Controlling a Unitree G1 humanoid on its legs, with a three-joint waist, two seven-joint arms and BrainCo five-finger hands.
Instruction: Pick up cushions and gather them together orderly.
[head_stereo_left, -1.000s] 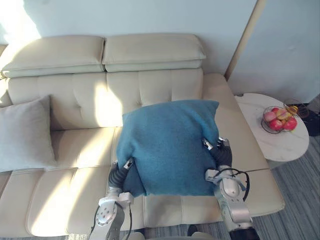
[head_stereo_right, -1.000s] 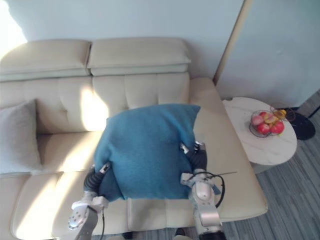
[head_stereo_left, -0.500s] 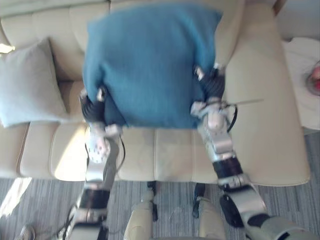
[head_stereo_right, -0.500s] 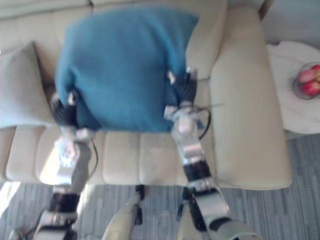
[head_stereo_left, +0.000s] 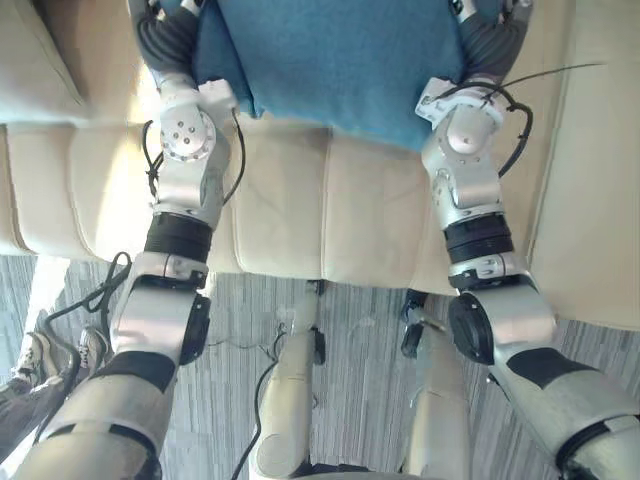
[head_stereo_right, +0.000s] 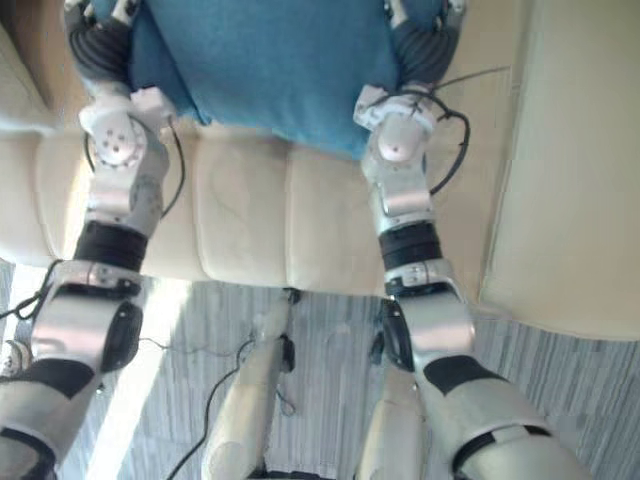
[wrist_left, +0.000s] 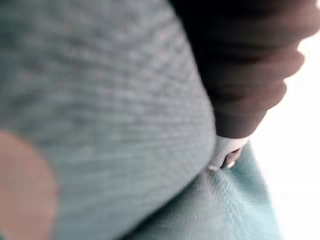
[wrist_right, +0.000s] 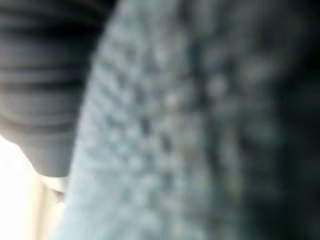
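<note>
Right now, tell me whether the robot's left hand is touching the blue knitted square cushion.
Touching. In the left wrist view the blue knitted cushion presses straight against the dark ribbed cover of the left hand, no gap.

The cushion (head_stereo_left: 330, 60) lies between left hand (head_stereo_left: 166, 40) and right hand (head_stereo_left: 490, 45), over the sofa (head_stereo_left: 290, 200).

blue cushion (head_stereo_left: 335, 60): cut off at top edge | left hand (head_stereo_left: 165, 35), right hand (head_stereo_left: 490, 40): likewise, grip unclear

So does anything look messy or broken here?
Nothing stands out. The blue cushion sits between the left hand and the right hand, over the cream sofa, with no tear or spill showing.
</note>
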